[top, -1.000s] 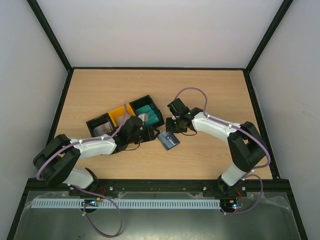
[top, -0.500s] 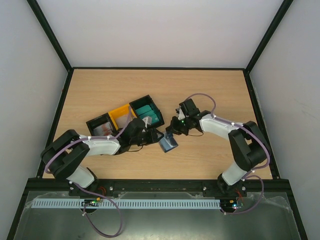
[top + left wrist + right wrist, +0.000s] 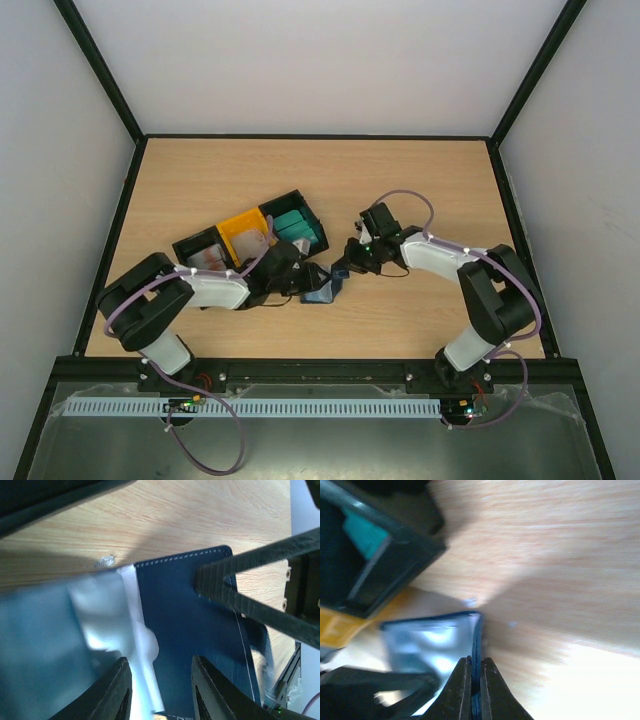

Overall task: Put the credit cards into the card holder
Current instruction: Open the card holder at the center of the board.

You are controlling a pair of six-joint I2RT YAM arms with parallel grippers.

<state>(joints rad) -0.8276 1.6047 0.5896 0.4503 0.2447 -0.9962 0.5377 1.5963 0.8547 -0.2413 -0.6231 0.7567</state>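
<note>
The navy card holder (image 3: 326,288) lies open on the table between both grippers, its grey lining (image 3: 55,640) and navy flap (image 3: 190,630) filling the left wrist view. My right gripper (image 3: 346,270) is shut on the card holder's (image 3: 427,642) right edge, which stands pinched between its fingers (image 3: 475,677). My left gripper (image 3: 306,281) sits at the holder's left side, jaws apart (image 3: 160,692) over the fold, nothing gripped that I can see. Teal credit cards (image 3: 293,228) and whitish ones with red marks (image 3: 205,258) lie in the tray.
The black-and-yellow three-compartment tray (image 3: 262,213) stands just left of the holder, close behind my left wrist. Its black corner (image 3: 405,555) with a teal card (image 3: 364,532) shows in the right wrist view. Black frame rails edge the wooden table (image 3: 420,180).
The left gripper has advanced right to the card holder and its jaws have narrowed. The right gripper shifted slightly, turning the holder so that its near end swung left.
</note>
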